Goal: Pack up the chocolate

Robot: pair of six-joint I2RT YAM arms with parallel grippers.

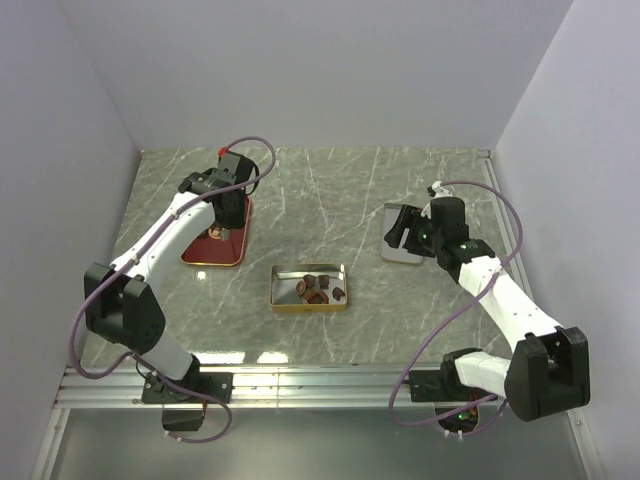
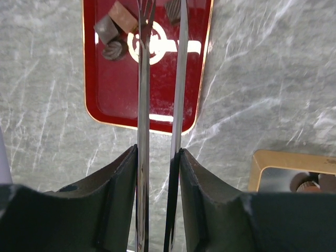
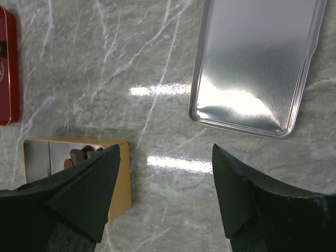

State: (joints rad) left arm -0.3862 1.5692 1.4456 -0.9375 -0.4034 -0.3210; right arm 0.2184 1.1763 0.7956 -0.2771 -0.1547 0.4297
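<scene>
The chocolate [image 2: 112,51] is split between 2 places. At least 4 dark lumps lie at the far end of the red tray [image 2: 110,100], and several more sit in the gold tin [image 1: 283,288] at the table's middle. I judge the packing roughly half done: the tray pieces have yet to go over, and the silver lid [image 3: 257,68] lies bare on the marble table [image 3: 105,63], apart from the tin.

The left gripper [image 1: 226,215] hangs over the tray. The long thin blades of the metal tongs it holds stand close together with a slim gap, and nothing shows between them.

The right gripper [image 3: 166,151] waits beside the lid, jaws spread wide and empty.
</scene>
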